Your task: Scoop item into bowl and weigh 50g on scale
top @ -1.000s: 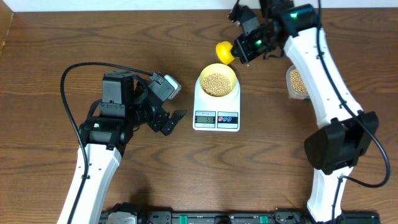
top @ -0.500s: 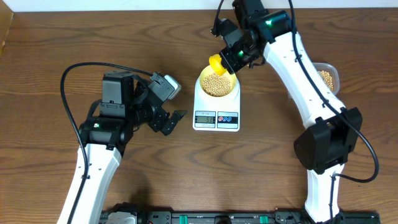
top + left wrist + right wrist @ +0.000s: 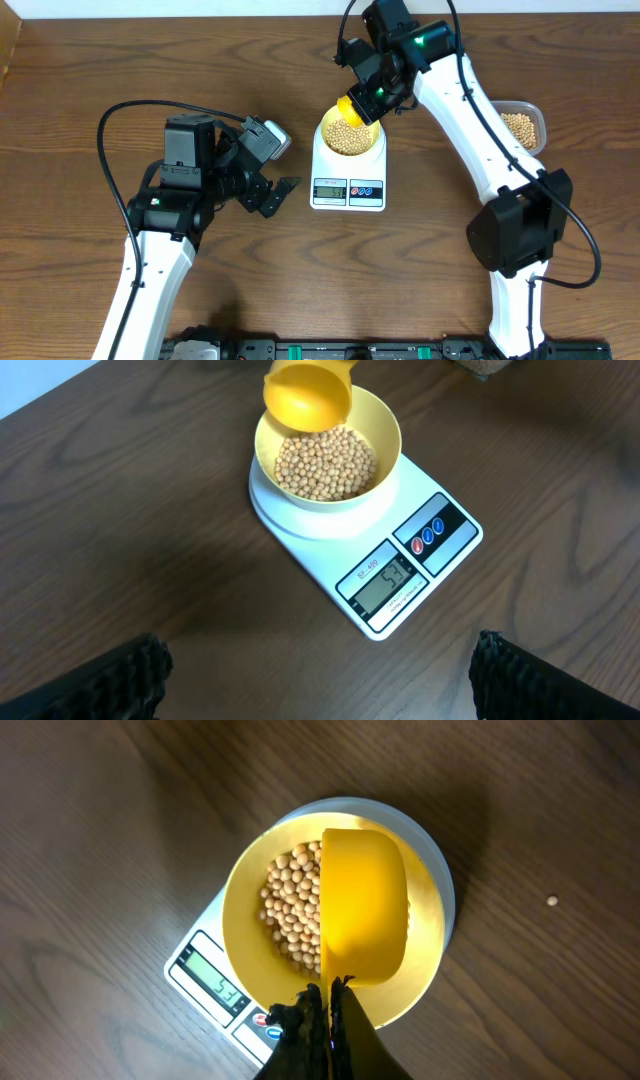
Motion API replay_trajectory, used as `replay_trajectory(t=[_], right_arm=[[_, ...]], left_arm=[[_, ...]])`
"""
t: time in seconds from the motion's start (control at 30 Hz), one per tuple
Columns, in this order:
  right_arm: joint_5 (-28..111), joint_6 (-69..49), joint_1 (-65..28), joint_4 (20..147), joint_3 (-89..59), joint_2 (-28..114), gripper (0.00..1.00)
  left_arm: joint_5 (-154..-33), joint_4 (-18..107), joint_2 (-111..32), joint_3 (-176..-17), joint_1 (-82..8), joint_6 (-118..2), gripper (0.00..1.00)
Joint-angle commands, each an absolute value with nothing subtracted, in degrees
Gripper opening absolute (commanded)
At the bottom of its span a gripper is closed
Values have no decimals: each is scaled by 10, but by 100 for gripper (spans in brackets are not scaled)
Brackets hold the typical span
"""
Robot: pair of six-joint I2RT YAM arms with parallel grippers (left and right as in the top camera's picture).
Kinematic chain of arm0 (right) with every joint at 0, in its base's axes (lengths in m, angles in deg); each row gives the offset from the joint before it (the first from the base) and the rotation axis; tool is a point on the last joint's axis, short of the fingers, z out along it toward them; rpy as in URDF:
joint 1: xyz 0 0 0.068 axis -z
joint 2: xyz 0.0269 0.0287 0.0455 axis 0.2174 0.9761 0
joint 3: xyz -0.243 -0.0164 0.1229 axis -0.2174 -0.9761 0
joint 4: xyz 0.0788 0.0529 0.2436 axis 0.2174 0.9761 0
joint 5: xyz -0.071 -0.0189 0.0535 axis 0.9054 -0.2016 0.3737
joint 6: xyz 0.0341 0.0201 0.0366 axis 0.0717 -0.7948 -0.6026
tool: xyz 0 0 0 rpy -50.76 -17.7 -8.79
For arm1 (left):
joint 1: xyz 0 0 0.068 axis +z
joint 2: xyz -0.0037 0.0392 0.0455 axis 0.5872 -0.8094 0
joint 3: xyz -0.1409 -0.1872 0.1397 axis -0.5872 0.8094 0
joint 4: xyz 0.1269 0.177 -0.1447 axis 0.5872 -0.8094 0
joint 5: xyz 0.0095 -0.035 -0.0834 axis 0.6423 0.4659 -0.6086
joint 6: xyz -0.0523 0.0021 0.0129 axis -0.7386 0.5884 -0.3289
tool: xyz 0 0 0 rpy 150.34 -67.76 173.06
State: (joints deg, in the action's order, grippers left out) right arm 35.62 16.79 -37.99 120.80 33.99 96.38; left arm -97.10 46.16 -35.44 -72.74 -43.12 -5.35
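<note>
- The beans (image 3: 325, 460) lie heaped in the bowl (image 3: 388, 422), which sits on the platform of the scale (image 3: 440, 550).
- The yellow scoop (image 3: 362, 905) hangs tipped over the bowl; I cannot tell whether it has anything left in it.
- My right gripper (image 3: 325, 1015) is clamped tight on the scoop's handle.
- My left gripper (image 3: 277, 197) rests well left of the scale, jaws wide, holding nothing.
- More beans lie in the clear tub (image 3: 520, 125) at the right.
- I judge the filling nearly done. What is left is checking the lit display, whose digits I cannot read surely, and trimming the amount.
</note>
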Motion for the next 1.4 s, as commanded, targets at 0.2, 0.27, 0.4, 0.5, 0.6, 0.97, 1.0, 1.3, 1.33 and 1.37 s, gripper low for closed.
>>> replay_trajectory(t=[0.2,0.27,0.4,0.5,0.6,0.97,1.0,1.3,1.33,1.37], right_arm=[[379,176,-386,1214,339,988,1],[392,176,-386,1218,339,988,1],[395,176,-385,1218,339,990,1],[395,180,-386,1219,339,991,1],[395,180,-386,1220,339,997,1],[393,185,-401,1224,339,1013,1],[392,185,-402,1224,339,1013,1],[357,188,-411,1224,339,1013,1],[352,188,-412,1224,339,1013,1],[347,188,-412,1225,339,1013,1]], left_arm=[[-974,462,-358,-725,-430,-48,98],[-974,462,-358,-725,-430,-48,98],[-974,462,-358,-725,-430,-48,98],[-974,462,-358,-725,-430,-48,98],[-974,462,-358,-725,-430,-48,98],[-974,462,-358,-725,-430,-48,98],[-974,462,-358,-725,-430,-48,98],[-974,462,-358,-725,-430,-48,98],[-974,462,-358,-725,-430,-48,98],[-974,462,-358,-725,-430,-48,98]])
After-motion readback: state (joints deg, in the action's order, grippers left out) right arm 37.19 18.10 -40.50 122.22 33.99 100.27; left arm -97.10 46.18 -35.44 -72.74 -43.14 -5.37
